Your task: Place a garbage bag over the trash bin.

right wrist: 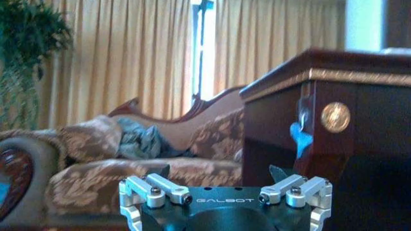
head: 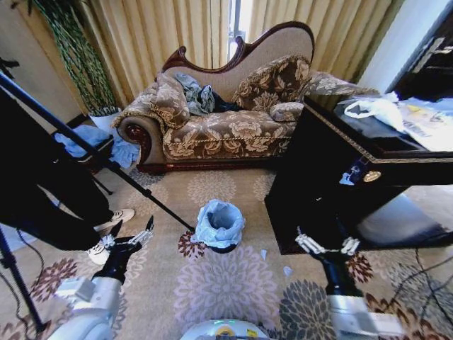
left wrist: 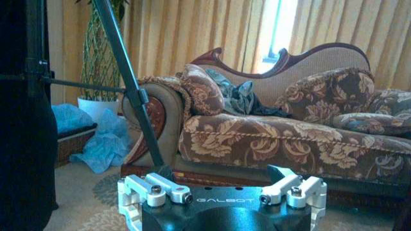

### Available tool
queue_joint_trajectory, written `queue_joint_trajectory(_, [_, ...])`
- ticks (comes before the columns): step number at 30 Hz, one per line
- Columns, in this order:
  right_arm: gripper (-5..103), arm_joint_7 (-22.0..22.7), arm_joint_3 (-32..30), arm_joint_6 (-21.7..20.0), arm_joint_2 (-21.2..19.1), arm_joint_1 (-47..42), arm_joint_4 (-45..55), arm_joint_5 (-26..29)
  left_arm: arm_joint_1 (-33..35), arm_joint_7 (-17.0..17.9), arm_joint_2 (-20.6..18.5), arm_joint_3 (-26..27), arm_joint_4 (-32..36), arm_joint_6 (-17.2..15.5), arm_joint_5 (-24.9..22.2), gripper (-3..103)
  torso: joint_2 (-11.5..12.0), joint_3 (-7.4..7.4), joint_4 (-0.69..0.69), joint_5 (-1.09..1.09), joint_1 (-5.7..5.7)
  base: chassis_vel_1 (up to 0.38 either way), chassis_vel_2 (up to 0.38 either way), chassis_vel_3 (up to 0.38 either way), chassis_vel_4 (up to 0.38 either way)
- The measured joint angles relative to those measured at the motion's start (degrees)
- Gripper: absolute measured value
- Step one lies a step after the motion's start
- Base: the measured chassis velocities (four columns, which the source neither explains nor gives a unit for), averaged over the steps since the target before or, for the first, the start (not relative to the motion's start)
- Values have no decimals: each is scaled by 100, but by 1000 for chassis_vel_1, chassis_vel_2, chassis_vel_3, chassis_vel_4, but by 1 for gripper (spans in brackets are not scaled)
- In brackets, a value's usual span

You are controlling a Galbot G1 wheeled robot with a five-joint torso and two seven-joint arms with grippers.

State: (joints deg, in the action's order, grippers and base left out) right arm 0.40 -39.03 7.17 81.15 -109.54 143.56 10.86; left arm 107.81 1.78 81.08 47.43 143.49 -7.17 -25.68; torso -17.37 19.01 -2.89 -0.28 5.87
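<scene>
The small black cylindrical trash bin (head: 220, 234) stands on the patterned carpet (head: 226, 283) before the floral sofa (head: 226, 127) — the thin, crinkly pale blue-white garbage bag (head: 218, 219) lines it, draped over its rim. Left claw (head: 133, 235) and right claw (head: 328, 246) hover low on either side, both spread, holding nothing.

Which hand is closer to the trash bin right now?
Left. The left hand hangs open just left of the trash bin; the right hand sits farther right, by the dark cabinet.

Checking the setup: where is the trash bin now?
In the head view the trash bin stands on the carpet at centre, lined with the garbage bag, between sofa and robot.
</scene>
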Motion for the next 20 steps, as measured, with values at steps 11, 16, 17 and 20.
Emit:
queue_joint_trajectory(11, [100,-641,-303,-460,-96,-45,2,380,-8,-80,93,-5,-14,12,10,100,0,0,0,0,0,0,0,0,0])
queue_joint_trajectory(16, [100,-642,-300,-460,-95,-45,-7,380,-13,-80,87,-3,-17,11,2,100,0,0,0,-1,0,0,0,0,0])
queue_joint_trajectory(17, [100,-642,-300,-459,-95,-45,-10,379,-14,-80,86,-3,-18,11,1,100,0,0,0,-1,0,0,0,0,0])
queue_joint_trajectory(20, [100,-643,-298,-456,-94,-45,-13,377,-15,-80,83,-3,-19,10,-1,100,0,0,0,0,0,0,0,0,0])
